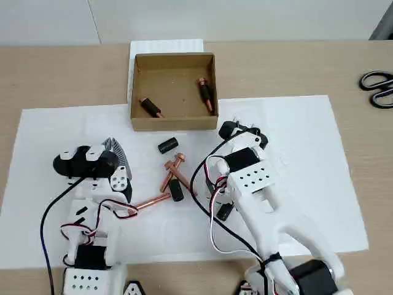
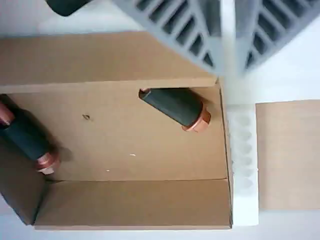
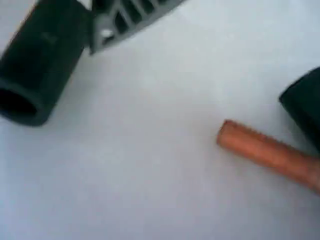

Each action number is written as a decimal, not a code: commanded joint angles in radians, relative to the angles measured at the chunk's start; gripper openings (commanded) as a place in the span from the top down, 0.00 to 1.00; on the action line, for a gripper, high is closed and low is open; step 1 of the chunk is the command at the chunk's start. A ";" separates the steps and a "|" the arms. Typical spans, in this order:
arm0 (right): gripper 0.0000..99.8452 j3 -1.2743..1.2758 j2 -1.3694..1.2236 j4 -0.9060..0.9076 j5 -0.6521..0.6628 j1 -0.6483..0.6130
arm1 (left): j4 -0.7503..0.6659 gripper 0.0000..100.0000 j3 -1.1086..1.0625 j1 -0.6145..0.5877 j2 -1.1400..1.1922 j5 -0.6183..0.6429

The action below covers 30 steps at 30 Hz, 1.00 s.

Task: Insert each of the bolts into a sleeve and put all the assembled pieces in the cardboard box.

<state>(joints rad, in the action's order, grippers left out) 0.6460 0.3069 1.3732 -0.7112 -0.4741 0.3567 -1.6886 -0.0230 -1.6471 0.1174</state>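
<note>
At the left gripper [image 2: 232, 70], grey ribbed fingers [image 2: 175, 25] closed tip to tip, gripping nothing. Straight beyond the tips and apart from them, the cardboard box [image 2: 125, 202], open side up. Inside it, two finished pieces [image 2: 175, 106], each a bolt pushed into a black sleeve: one near the wall closest to the tips, the other [image 2: 25, 137] across the floor by a side wall. Neither touched by the fingers.

At the right gripper [image 3: 102, 35], open or closed impossible to tell. Right against its grey edge, a loose black sleeve [image 3: 40, 65], hollow end showing; held or merely lying alongside, not to be judged. Apart from that, on the white paper [image 3: 150, 200], the bare end of a copper bolt [image 3: 265, 152], and just beside it a second sleeve [image 3: 302, 107].

Seen from above, the left gripper [image 1: 113, 147] over the white paper [image 1: 307, 153], short of the cardboard box [image 1: 175, 121], tips toward it. Between the two arms, a third sleeve [image 1: 167, 145] nearest the box. Then two short bolts [image 1: 172, 169] crossed over each other. Then the second sleeve [image 1: 177, 189] just beside the tip of the copper bolt [image 1: 150, 203]. In the box, one finished piece [image 1: 150, 107] at one side, one [image 1: 207, 92] at the other, well apart. Off on the bare table [image 1: 49, 74], scissors [image 1: 377, 89].
</note>
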 commanded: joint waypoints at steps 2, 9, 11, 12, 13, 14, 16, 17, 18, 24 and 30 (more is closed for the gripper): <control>0.84 -0.002 -0.051 -0.030 -0.006 -0.005 | 0.006 0.99 0.010 -0.005 -0.014 -0.006; 0.84 -0.003 -0.101 -0.074 -0.008 -0.005 | 0.006 0.99 0.010 -0.005 -0.014 -0.006; 0.84 -0.003 -0.102 -0.074 -0.008 -0.005 | 0.006 0.99 0.010 -0.005 -0.014 -0.006; 0.84 -0.003 -0.102 -0.074 -0.008 -0.005 | 0.006 0.99 0.010 -0.005 -0.014 -0.006; 0.84 -0.002 -0.102 -0.073 -0.008 -0.005 | 0.006 0.99 0.010 -0.005 -0.014 -0.006; 0.84 -0.002 -0.102 -0.073 -0.008 -0.005 | 0.006 0.99 0.010 -0.005 -0.014 -0.006; 0.84 -0.002 -0.102 -0.071 -0.008 -0.005 | 0.006 0.99 0.010 -0.005 -0.014 -0.006; 0.84 -0.002 -0.102 -0.070 -0.008 -0.005 | 0.006 0.99 0.010 -0.005 -0.014 -0.006; 0.84 -0.002 -0.102 -0.068 -0.008 -0.005 | 0.006 0.99 0.010 -0.005 -0.014 -0.006; 0.84 0.000 -0.102 -0.065 -0.008 -0.007 | 0.006 0.99 0.010 -0.005 -0.014 -0.006; 0.84 0.000 -0.102 -0.065 -0.008 -0.007 | 0.006 0.99 0.010 -0.005 -0.014 -0.006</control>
<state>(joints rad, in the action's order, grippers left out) 0.6506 0.2071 1.3088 -0.7112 -0.4772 0.3567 -1.6886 -0.0230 -1.6471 0.1174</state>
